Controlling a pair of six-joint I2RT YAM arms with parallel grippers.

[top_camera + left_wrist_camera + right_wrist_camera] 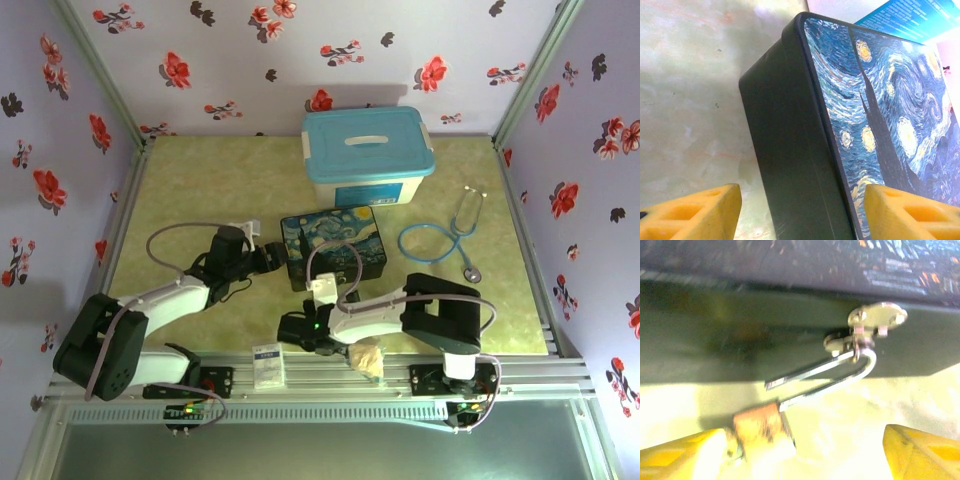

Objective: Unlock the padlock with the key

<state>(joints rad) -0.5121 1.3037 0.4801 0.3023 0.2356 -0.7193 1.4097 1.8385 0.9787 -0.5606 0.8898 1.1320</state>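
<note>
R gripper [805, 452], the nearer arm, was spread. Small brass padlock [762, 432] lay between its jaws, hard by one, w/ silver shackle [840, 375] slanting up-right to metal hasp [877, 320] on dark starry-print box [740, 330]. L gripper [800, 215] was spread astride box corner.

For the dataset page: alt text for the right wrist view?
Blurred close-up of a brass padlock with its silvery shackle open, one leg free, the loop threaded through a hasp on the dark side of a box. The right tool's yellow fingers stand wide apart at the bottom corners, the padlock body beside one.
</note>
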